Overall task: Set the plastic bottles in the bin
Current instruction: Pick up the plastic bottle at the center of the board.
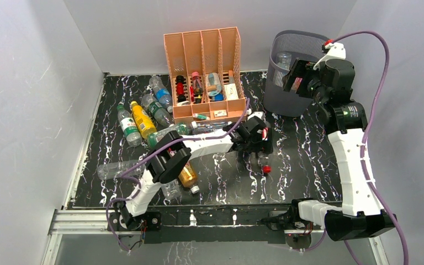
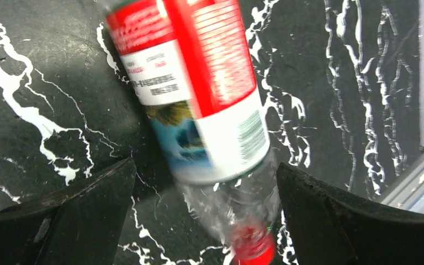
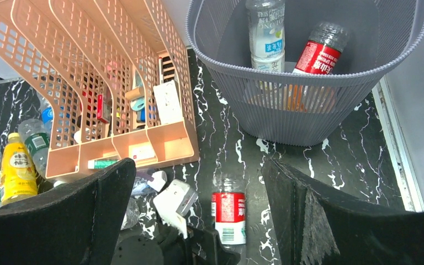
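A clear plastic bottle (image 2: 199, 94) with a red label and red cap lies on the black marble table, cap towards the near edge (image 1: 265, 168). My left gripper (image 2: 204, 165) is open just above it, a finger on each side, gap showing on the left. The same bottle (image 3: 229, 215) shows in the right wrist view. The grey mesh bin (image 1: 280, 96) stands at the back right; inside it (image 3: 287, 116) are a clear bottle (image 3: 265, 33) and a red-labelled one (image 3: 320, 55). My right gripper (image 1: 293, 80) hangs open and empty beside the bin's rim (image 3: 199, 165).
Several more bottles lie at the left: a yellow one (image 1: 142, 118), green ones (image 1: 157, 110), a clear one (image 1: 118, 168), an amber one (image 1: 187, 176) under my left arm. The peach organizer (image 1: 204, 72) stands at the back centre. White walls close in both sides.
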Controlling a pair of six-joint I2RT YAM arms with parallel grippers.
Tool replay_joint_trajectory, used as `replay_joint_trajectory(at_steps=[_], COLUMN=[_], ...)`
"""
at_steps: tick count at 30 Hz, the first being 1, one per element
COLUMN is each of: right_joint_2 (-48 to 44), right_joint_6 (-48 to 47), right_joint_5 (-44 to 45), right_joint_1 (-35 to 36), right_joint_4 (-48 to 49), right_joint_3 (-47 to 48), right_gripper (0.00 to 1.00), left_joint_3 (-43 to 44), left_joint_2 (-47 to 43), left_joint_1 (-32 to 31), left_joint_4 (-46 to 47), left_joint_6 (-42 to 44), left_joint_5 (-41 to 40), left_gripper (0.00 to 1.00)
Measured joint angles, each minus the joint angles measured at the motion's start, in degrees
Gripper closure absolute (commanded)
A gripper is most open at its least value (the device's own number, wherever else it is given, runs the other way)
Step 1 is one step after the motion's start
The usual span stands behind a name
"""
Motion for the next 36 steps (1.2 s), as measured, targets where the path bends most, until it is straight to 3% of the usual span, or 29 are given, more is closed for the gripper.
replay_joint_trajectory(at_steps=[7, 14, 17, 29, 32, 36], right_joint_2=[-0.42, -1.25, -1.29, -0.9, 0.31, 4.35], right_joint_6=[-0.7, -0.72, -0.68, 1.4, 3.34, 7.19], right_joint_5=[-0.09, -0.5, -1.42, -7.69, -12.48, -20.98], right_joint_1=[0.0, 0.0, 0.0, 0.0, 0.02, 0.94], right_joint_4=[0.02, 0.07, 0.35, 2.16, 4.7, 7.67], right_joint_3=[-1.29, -3.32, -4.74, -8.35, -10.75, -15.19], right_gripper=[0.02, 0.02, 0.02, 0.02, 0.02, 0.02], left_joint_3=[6.51, 7.87, 5.66, -18.88, -26.45, -39.67], left_joint_2=[5.33, 6.29, 5.29, -12.0, -19.85, -37.9], left_joint_1=[-0.02, -0.04, -0.04, -0.02, -0.02, -0.02], left_joint_4=[-4.81, -6.01, -4.61, -1.46, -0.7, 3.19], left_joint_6=[1.62, 3.45, 3.93, 4.68, 4.72, 6.03], left_joint_5=[-2.32, -4.39, -4.9, -5.4, -5.84, -6.14], left_gripper=[0.07, 0.38, 0.43, 0.44, 0.44, 0.42])
